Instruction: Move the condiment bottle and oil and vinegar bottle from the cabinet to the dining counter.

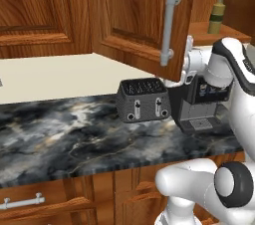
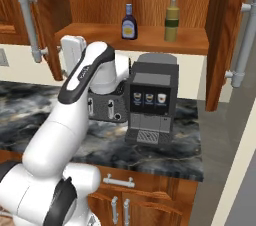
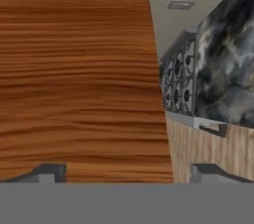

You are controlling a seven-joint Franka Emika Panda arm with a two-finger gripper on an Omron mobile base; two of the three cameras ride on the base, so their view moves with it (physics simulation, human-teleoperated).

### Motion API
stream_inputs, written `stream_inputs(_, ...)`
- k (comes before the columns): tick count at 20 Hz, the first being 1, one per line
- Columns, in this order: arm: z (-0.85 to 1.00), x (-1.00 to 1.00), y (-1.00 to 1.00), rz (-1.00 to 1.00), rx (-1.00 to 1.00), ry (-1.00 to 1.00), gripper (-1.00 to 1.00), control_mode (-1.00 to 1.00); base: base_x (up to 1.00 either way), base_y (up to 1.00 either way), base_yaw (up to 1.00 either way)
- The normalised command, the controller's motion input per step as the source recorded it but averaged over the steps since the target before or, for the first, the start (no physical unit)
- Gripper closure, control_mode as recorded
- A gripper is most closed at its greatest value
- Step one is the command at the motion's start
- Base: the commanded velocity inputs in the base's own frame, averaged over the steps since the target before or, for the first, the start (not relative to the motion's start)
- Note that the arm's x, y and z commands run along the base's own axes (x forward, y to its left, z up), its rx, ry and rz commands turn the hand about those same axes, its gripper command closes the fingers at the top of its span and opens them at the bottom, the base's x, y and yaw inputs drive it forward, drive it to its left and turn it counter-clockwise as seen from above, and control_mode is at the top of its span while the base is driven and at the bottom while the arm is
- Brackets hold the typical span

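- Nearest the base, the white arm bends over the black marble kitchen top (image 2: 30, 115), beside a grey slotted toaster (image 1: 143, 100) and a dark coffee machine (image 2: 150, 102).
- At the hand, the two-finger gripper (image 3: 126, 171) stands wide open and empty, facing the reddish-brown cabinet door (image 3: 79, 79).
- Farther back, on the wooden cabinet shelf (image 2: 192, 40), the small dark blue-capped condiment bottle (image 2: 129, 22) and the tall olive-yellow oil and vinegar bottle (image 2: 172, 16) stand upright, apart, above and right of the gripper.
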Motion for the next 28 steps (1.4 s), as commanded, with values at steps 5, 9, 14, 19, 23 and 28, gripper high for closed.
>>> stream_inputs(5, 0.00, -0.30, 0.81, 0.14, 0.00, -0.02, -1.00, -1.00, 0.00, 0.00, 0.00)
stream_inputs(9, 0.00, -0.22, 0.83, 0.11, 0.00, 0.00, -1.00, -1.00, 0.00, 0.00, 0.00)
stream_inputs(14, -0.02, -0.22, 0.80, 0.10, -0.01, -0.01, -1.00, -1.00, 0.00, 0.00, 0.00)
stream_inputs(19, -0.06, -0.10, 0.77, 0.06, -0.04, -0.01, -1.00, -1.00, 0.00, 0.00, 0.00)
stream_inputs(23, -0.05, -0.04, 0.09, 0.00, -0.05, -0.04, -1.00, -1.00, 0.00, 0.00, 0.00)
stream_inputs(28, -0.07, -0.54, -0.28, -0.06, -0.17, -0.35, -1.00, -1.00, 0.00, 0.00, 0.00)
